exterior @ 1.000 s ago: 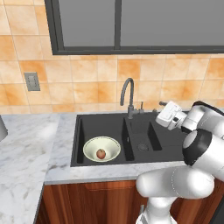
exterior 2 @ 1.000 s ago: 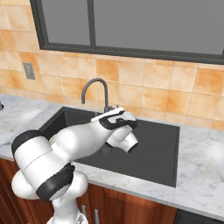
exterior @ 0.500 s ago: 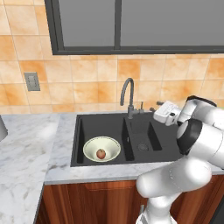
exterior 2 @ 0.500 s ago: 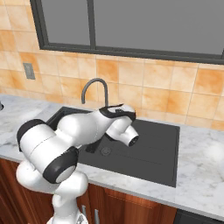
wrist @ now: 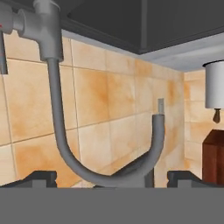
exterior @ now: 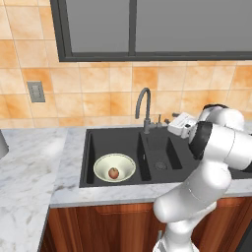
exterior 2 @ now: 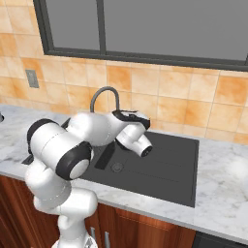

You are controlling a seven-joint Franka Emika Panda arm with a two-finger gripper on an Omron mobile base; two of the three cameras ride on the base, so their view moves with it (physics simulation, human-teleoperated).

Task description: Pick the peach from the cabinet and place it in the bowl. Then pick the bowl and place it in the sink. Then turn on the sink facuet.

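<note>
The cream-white bowl (exterior: 114, 166) sits in the left basin of the black sink (exterior: 87, 150), and the small reddish peach (exterior: 113, 173) lies inside it. The dark grey gooseneck faucet (exterior: 143, 106) stands behind the divider, with its small lever (exterior: 159, 121) at the base. My gripper (exterior: 173, 122) hovers just right of the faucet at base height and points at it. In the hand view, which is rolled upside down, the faucet (wrist: 65, 144) curves close in front of my gripper (wrist: 112, 177), whose fingertips (wrist: 38, 176) stand wide apart, open and holding nothing. The cabinet is below the sink.
A tiled wall and a dark-framed window (exterior: 147, 29) rise behind the sink. White marble counter (exterior: 29, 162) runs to the left, with a wall outlet (exterior: 36, 91) above it. The right basin (exterior 2: 160, 164) lies under my forearm. A brown wooden block (wrist: 214, 153) shows at the hand view's right edge.
My hand has swung left toward the faucet and risen a little, while the elbow lifted. The bowl and peach stayed put in the sink.
</note>
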